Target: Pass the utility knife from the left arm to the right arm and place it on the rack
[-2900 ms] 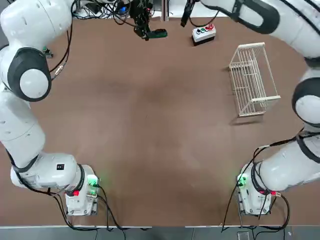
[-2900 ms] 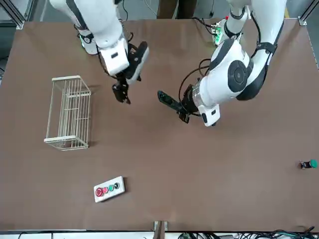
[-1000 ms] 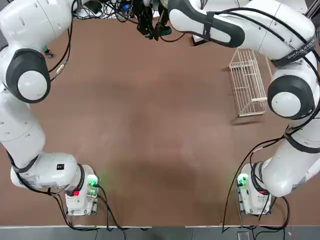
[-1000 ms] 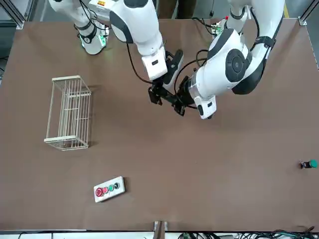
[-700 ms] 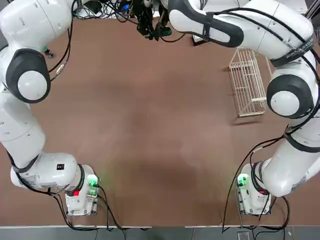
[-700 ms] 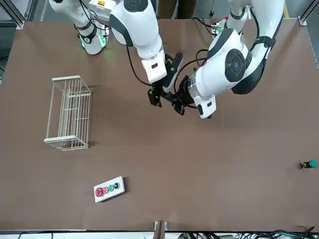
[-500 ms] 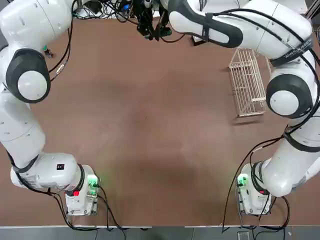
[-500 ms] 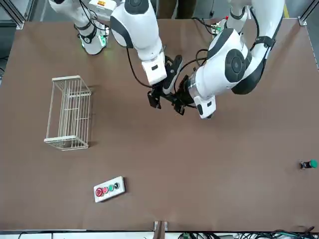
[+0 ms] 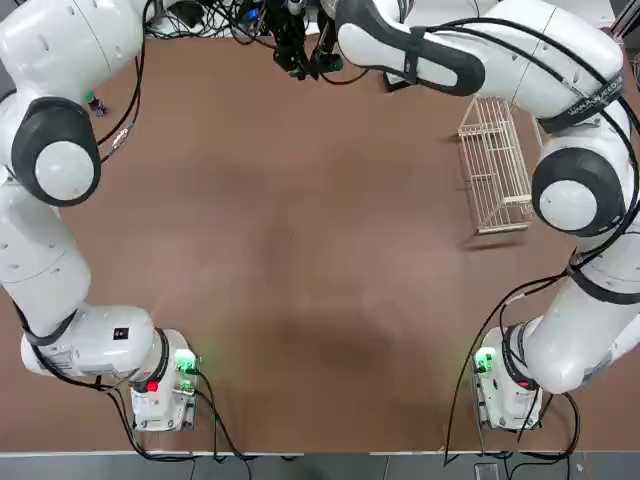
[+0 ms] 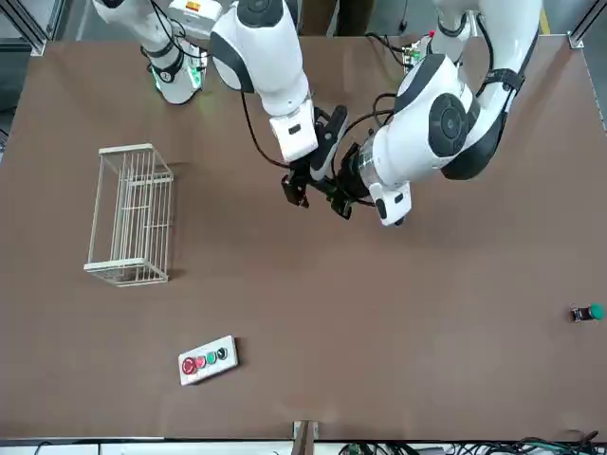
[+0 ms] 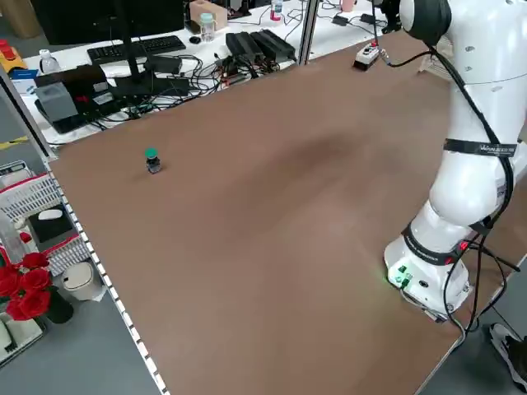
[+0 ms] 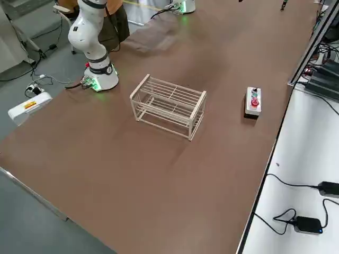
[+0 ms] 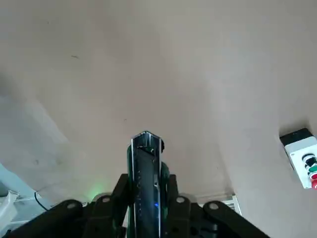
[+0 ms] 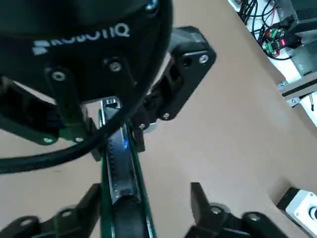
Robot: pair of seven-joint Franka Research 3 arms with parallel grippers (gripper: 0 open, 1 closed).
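Note:
The utility knife (image 10: 320,186), slim and dark green-black, hangs above the table's far middle with my left gripper (image 10: 342,201) shut on one end. In the left wrist view the knife (image 13: 146,166) juts out from between that gripper's (image 13: 146,187) fingers. My right gripper (image 10: 300,187) meets it from the rack's side. In the right wrist view its fingers (image 14: 93,197) stand on either side of the knife (image 14: 119,171), one close against it, the other a gap away. The white wire rack (image 10: 132,214) stands apart on the table.
A small box with coloured buttons (image 10: 208,360) lies near the table's far edge. A tiny green-capped object (image 10: 588,313) sits far out on the left arm's side. Cables and gear crowd the bench beyond the far edge (image 9: 215,20).
The right gripper came over from near the rack to the knife's free end. Over the last second it has edged closer around the knife. The left gripper has kept still, holding it.

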